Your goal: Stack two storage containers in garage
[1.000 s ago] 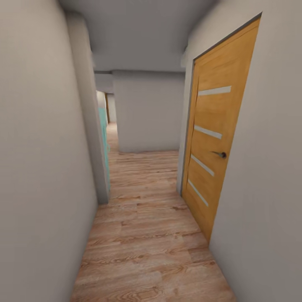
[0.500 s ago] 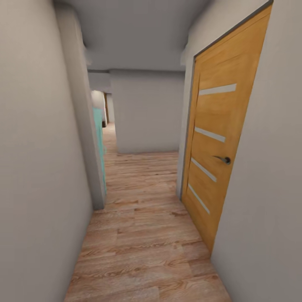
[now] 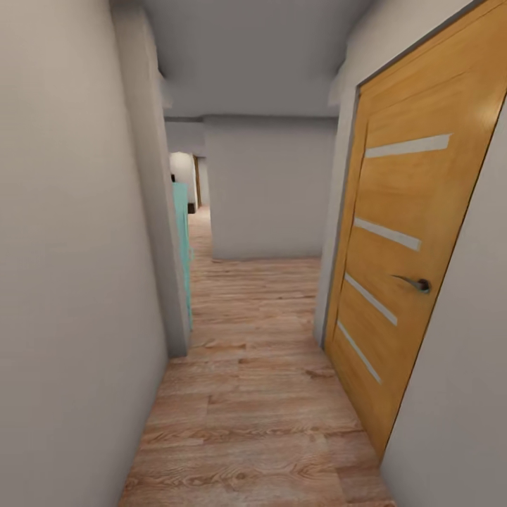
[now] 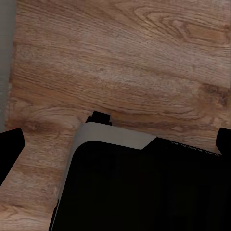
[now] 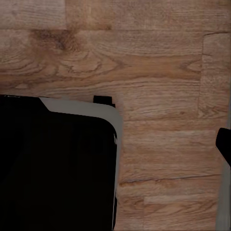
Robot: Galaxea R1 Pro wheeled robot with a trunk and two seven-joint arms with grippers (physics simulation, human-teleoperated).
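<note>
The storage containers are out of view, and so is the garage. I am in a narrow corridor with a light wood-plank floor (image 3: 253, 394). My left gripper (image 4: 118, 142) hangs open over the planks, its two dark fingertips (image 4: 12, 147) far apart at the picture's edges with nothing between them. My right gripper (image 5: 115, 144) also hangs over the planks; one dark fingertip (image 5: 224, 144) shows at the picture's edge, the other is lost against my black base (image 5: 53, 168). It holds nothing.
A closed orange wooden door (image 3: 408, 267) with a lever handle (image 3: 417, 284) stands close on the right. A grey wall (image 3: 70, 282) runs along the left, ending at a corner with a teal panel (image 3: 183, 232). A grey wall block (image 3: 271, 190) faces me; the passage continues left of it.
The whole head view has shifted: I have rolled forward along the corridor, so the orange door looks larger and nearer on the right. Nothing in the scene itself has moved.
</note>
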